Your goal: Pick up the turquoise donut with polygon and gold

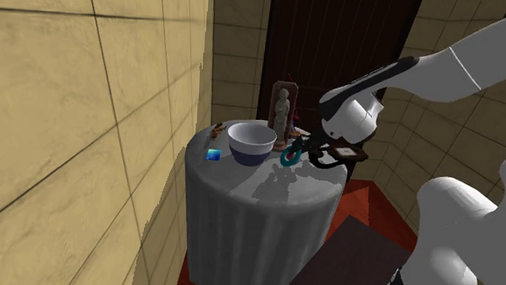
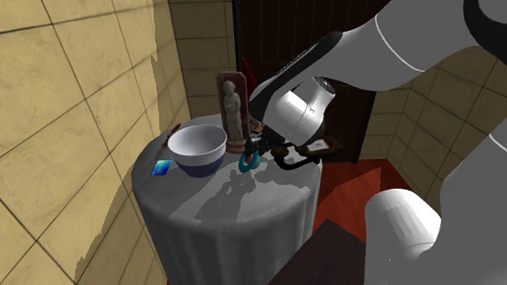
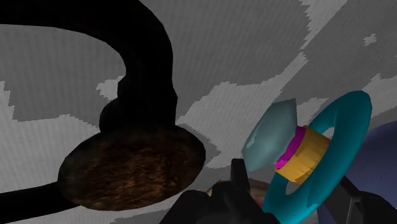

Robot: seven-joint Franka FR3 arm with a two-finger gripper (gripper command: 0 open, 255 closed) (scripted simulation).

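Wrist view: the all-black gripper pinches the turquoise ring-shaped donut between its two fingers. A gold band edged in magenta wraps the ring, and a pale blue-green faceted polygon sits on that band. Just beside it lies a dark brown oval disc with a thick black curved stem, on the grey cloth. In the shoulder view, the held donut stands on edge at the gripper's tip. It seems clear of the round counter draped in grey cloth, with shadow on the cloth beneath it. The white bowl with a blue-violet base stands near the donut, apart from it, and a small bright blue square lies beyond the bowl. Farther back stands a pale figurine against a reddish-brown backboard, then a dark door.
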